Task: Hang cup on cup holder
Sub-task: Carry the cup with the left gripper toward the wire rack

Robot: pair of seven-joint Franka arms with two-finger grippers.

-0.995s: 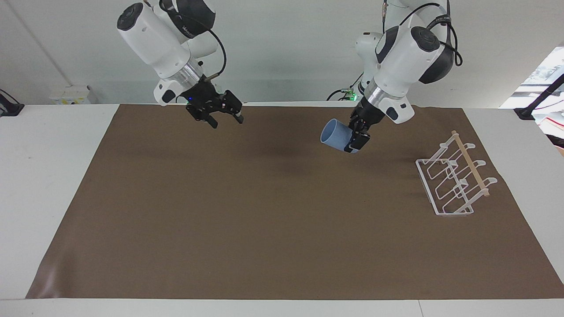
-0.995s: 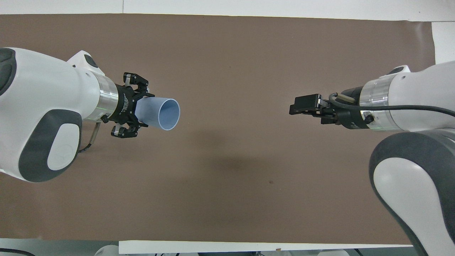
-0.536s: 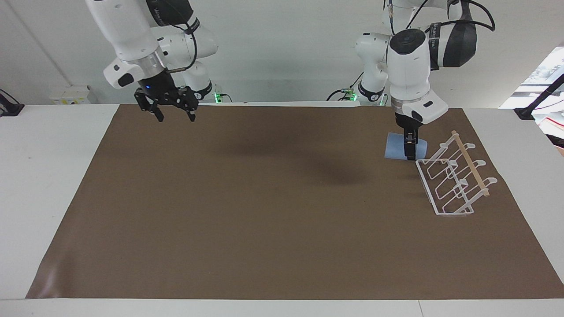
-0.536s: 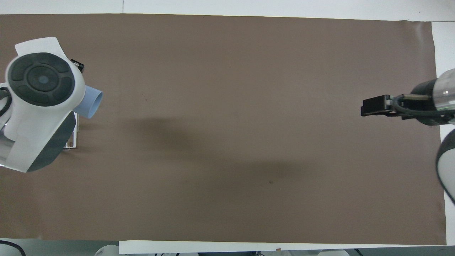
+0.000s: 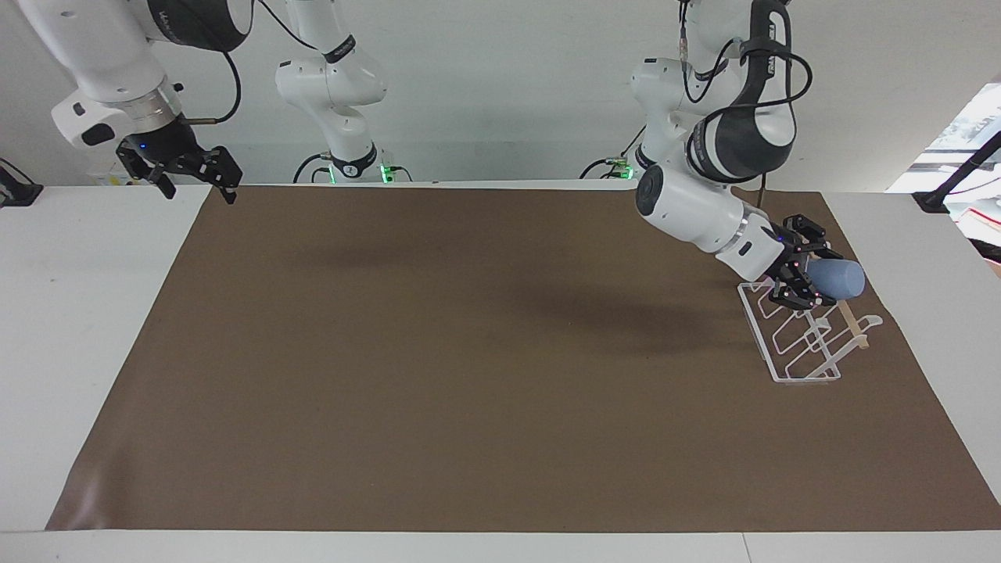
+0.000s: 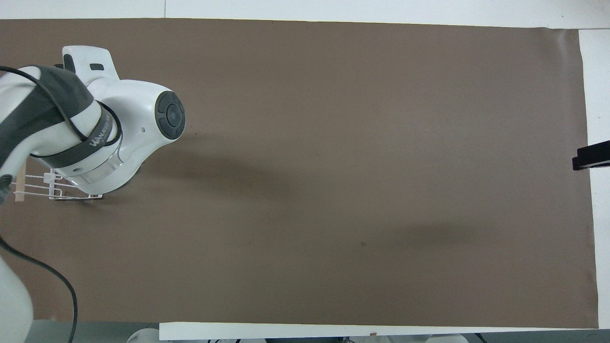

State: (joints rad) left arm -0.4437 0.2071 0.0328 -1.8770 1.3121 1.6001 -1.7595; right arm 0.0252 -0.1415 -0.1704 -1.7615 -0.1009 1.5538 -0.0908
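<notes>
In the facing view the light-blue cup [image 5: 840, 279] lies tilted on its side in the air, with my left gripper [image 5: 813, 279] shut on it. Cup and gripper hang just over the end of the white wire cup holder [image 5: 805, 380] that is farther from the robots, close to its wooden rod [image 5: 855, 327]. Whether the cup touches a prong I cannot tell. In the overhead view the left arm hides the cup and gripper; only part of the cup holder [image 6: 35, 186] shows. My right gripper [image 5: 195, 188] waits open and holds nothing, raised over about the middle of the mat's edge at the right arm's end.
A brown mat [image 5: 469, 352] covers most of the white table [image 5: 78, 313]. The cup holder stands on the mat near its edge at the left arm's end. The right gripper's fingertips [image 6: 591, 157] just enter the overhead view.
The left arm swung the cup from over the mat's middle to the cup holder and turned it over the rack. The right arm drew back toward its own end of the table.
</notes>
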